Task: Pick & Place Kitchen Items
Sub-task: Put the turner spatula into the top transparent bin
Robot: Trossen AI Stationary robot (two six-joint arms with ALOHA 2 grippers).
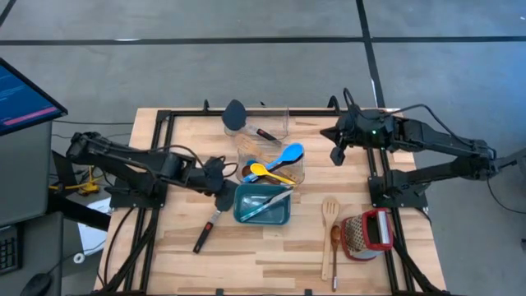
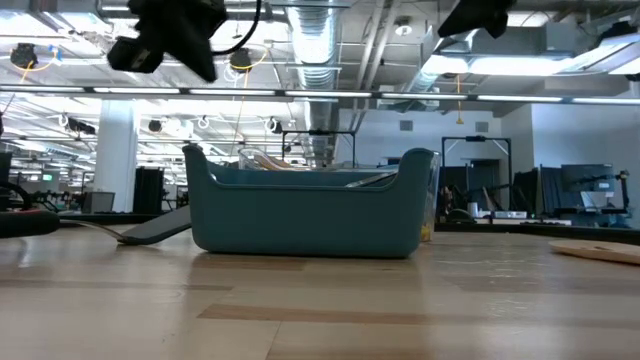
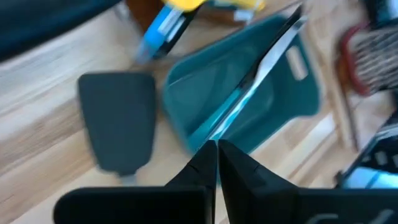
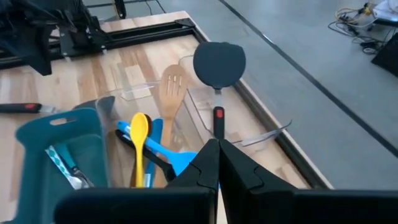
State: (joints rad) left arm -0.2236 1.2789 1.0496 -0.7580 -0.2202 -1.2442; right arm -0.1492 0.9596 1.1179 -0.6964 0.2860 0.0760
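Note:
A clear container (image 1: 265,146) at the table's middle, with a black spatula (image 4: 219,62) in a second one behind it, holds a pale slotted wooden spatula (image 4: 171,87), a yellow spoon (image 4: 138,134) and a blue spoon (image 1: 288,154), their working ends leaning out over its rim. In front of it stands a teal bin (image 1: 263,205) with slim utensils (image 3: 249,81) lying in it. Another black spatula (image 1: 209,226) lies flat on the table left of the bin. My left gripper (image 3: 216,152) hovers shut above that spatula's head (image 3: 118,127) and the bin's left end. My right gripper (image 1: 336,156) hangs shut, high, right of the container.
A pale slotted wooden spatula (image 1: 330,214) and a brown wooden spoon (image 1: 335,247) lie flat near the front right. A red-framed grater (image 1: 368,234) lies beside them. A black metal frame (image 1: 168,123) runs along the table's edges. A monitor (image 1: 20,99) stands beyond the left edge.

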